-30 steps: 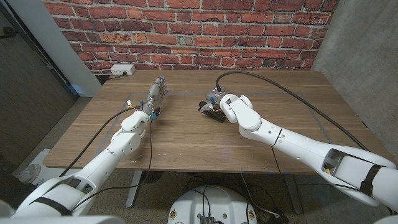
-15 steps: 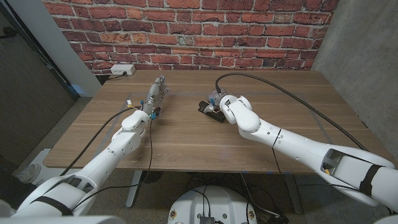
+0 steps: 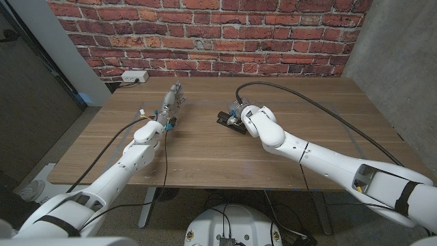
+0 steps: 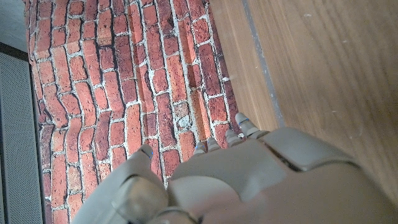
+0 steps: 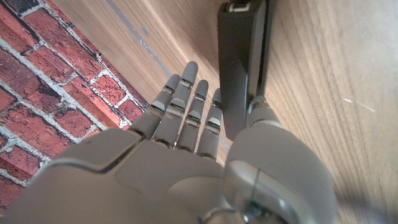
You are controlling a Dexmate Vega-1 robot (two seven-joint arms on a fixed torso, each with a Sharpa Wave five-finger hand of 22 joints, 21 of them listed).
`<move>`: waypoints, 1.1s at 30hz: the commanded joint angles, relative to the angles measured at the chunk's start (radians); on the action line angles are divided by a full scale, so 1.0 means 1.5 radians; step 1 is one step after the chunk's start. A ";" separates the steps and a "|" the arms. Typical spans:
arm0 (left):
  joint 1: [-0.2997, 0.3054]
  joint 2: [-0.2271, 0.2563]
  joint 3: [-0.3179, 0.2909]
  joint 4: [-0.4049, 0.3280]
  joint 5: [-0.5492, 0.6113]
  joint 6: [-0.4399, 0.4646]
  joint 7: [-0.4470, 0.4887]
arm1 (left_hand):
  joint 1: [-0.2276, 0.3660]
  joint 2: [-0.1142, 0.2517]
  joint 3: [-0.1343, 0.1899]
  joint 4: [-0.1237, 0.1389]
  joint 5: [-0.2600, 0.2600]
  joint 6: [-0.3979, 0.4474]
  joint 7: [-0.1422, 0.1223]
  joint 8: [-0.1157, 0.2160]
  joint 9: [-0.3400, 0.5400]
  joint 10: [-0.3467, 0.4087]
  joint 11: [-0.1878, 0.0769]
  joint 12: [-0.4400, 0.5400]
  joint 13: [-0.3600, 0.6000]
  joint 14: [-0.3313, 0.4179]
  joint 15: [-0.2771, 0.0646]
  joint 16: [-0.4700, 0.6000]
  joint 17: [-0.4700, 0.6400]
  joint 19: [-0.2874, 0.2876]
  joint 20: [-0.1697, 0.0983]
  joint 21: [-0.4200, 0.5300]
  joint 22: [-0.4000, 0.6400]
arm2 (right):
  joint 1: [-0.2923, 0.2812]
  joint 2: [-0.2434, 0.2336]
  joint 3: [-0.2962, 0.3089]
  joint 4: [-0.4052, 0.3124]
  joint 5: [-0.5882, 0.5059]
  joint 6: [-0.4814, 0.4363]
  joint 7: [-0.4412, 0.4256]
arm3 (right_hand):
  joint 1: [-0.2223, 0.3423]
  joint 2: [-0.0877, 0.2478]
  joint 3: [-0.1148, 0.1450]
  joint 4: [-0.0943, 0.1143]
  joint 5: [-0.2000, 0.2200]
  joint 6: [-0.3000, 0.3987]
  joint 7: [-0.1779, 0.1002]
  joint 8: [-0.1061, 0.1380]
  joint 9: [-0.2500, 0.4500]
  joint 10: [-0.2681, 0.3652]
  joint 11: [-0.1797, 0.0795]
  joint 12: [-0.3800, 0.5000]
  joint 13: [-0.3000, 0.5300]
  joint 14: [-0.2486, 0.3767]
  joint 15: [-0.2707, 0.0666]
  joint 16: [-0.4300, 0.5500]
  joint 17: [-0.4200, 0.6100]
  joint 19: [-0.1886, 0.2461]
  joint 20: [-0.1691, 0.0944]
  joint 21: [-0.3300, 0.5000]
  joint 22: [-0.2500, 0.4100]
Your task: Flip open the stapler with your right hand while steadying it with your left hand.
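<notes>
Right robot hand, fingers straight and holding nothing, has crept up against the slim black metal stapler lying mid-bench, while the left robot hand stays well apart, so steadying hasn't begun.

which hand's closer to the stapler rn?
Right. The right hand is at the stapler, thumb against its side in the right wrist view. The left hand stands well off to the stapler's left, apart from it.
</notes>
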State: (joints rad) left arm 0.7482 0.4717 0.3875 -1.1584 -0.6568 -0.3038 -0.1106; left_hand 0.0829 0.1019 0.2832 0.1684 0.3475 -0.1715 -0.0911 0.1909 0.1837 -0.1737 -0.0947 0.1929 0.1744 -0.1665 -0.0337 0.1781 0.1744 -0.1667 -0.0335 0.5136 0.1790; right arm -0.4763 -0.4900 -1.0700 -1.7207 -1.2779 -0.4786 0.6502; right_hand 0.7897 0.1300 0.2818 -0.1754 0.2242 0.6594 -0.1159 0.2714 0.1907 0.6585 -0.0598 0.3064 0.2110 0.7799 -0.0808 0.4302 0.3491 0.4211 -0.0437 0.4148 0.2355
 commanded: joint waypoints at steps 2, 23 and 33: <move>0.009 0.004 -0.001 -0.013 0.000 0.001 0.005 | -0.004 0.035 0.003 0.000 -0.001 -0.114 0.001 0.000 0.002 -0.093 0.000 0.001 0.003 -0.059 -0.025 0.004 0.002 -0.056 0.000 -0.001 0.004 | -0.015 -0.003 -0.001 -0.007 -0.052 -0.001 0.004 | 0.115 0.012 0.011 -0.006 -0.006 0.002 -0.005 -0.020 0.002 0.045 -0.017 0.008 0.014 0.035 -0.102 0.087 0.080 0.016 -0.021 0.034 0.020; 0.016 0.011 -0.003 -0.022 -0.005 0.004 -0.001 | -0.006 0.033 0.003 0.000 -0.001 -0.113 0.000 0.000 0.002 -0.093 0.001 0.001 0.003 -0.059 -0.025 0.004 0.002 -0.055 0.001 -0.004 0.004 | -0.093 -0.012 0.060 -0.027 -0.027 -0.007 -0.200 | 0.271 0.013 -0.028 0.024 -0.022 0.211 -0.007 0.024 0.039 0.301 -0.055 0.152 0.142 0.170 -0.102 0.252 0.255 0.040 -0.052 0.235 0.126; 0.013 0.012 -0.001 -0.019 -0.003 0.006 -0.005 | -0.007 0.033 0.003 0.000 -0.002 -0.114 -0.001 0.000 0.002 -0.093 0.001 0.001 0.003 -0.060 -0.025 0.004 0.002 -0.056 0.000 -0.006 0.004 | -0.123 -0.013 0.094 -0.034 0.035 -0.023 -0.326 | 0.273 0.017 -0.031 0.026 -0.020 0.218 -0.004 0.028 0.047 0.302 -0.049 0.159 0.155 0.175 -0.102 0.245 0.247 0.038 -0.052 0.251 0.132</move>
State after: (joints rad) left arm 0.7718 0.4874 0.3837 -1.1901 -0.6618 -0.2970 -0.1106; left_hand 0.0785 0.0975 0.2832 0.1684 0.3478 -0.1715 -0.0911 0.1909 0.1837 -0.1737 -0.0947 0.1929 0.1744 -0.1665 -0.0337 0.1781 0.1743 -0.1667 -0.0335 0.5098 0.1844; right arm -0.6159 -0.5043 -0.9714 -1.7591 -1.2995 -0.4894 0.3550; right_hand 1.1400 0.0791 0.2409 -0.1380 0.1855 0.8720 -0.0215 0.2984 0.2443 0.9747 -0.0294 0.4130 0.2635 1.0355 -0.1652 0.8003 0.7177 0.4801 -0.0447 0.7840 0.4293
